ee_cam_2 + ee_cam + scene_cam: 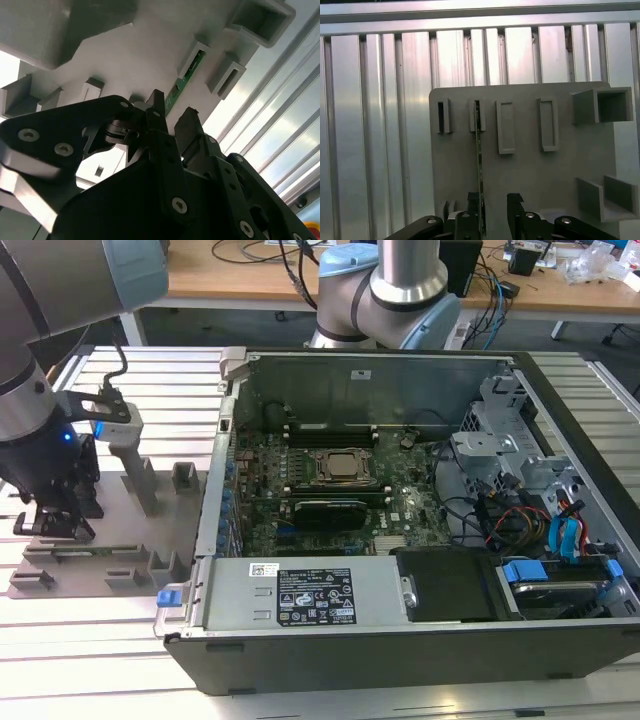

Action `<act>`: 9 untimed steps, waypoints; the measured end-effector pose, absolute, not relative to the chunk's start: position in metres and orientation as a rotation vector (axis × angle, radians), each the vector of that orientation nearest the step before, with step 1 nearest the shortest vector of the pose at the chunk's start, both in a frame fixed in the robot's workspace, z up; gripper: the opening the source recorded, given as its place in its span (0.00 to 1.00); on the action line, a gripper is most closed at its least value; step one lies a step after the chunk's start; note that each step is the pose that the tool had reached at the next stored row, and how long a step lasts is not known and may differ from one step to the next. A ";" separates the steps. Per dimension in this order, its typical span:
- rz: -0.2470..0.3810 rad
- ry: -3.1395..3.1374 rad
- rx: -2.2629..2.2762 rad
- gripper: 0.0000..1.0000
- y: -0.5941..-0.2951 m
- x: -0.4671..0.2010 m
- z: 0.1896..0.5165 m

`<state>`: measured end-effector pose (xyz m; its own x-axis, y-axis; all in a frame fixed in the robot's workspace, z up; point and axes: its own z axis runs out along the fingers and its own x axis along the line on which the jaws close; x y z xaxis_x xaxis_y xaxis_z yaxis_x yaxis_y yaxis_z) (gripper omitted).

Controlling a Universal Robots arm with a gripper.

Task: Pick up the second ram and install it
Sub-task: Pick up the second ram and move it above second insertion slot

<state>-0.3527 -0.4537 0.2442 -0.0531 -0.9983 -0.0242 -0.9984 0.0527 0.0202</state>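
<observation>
First wrist view: the second ram (479, 165), a long thin green circuit-board strip, stands on its edge on the flat grey plastic fixture plate (530, 170). Its far end sits in one of a row of small raised grey slot blocks (477, 116). Its near end runs in between the two black fingers (474, 210) of the jaws. The jaws stand open with a clear gap. The strip lies just beside the inner face of one finger and well apart from the other; whether it touches that finger I cannot tell. The plate rests on a ribbed silver aluminium counter (380, 125).

In the second wrist view the green strip shows its edge connector and dark parts. It reaches from a grey block on the plate down toward the fingertips, which are spread to either side of its end.

In the exterior view, the grey-sleeved arm (30, 430) with a blue light hangs at the exterior view's left. Its black jaws are down on the low left part of the plate. An open dark computer tower (400, 670) lies on its side in the middle of the frame. Inside it are a green motherboard (410, 500) and, near its middle, a square metal CPU socket (343, 468).
</observation>
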 end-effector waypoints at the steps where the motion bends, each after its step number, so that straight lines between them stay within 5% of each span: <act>1: 0.049 2.272 -2.164 0.36 -0.454 -0.355 0.242; 9: 0.049 2.238 -2.200 0.36 -0.460 -0.365 0.211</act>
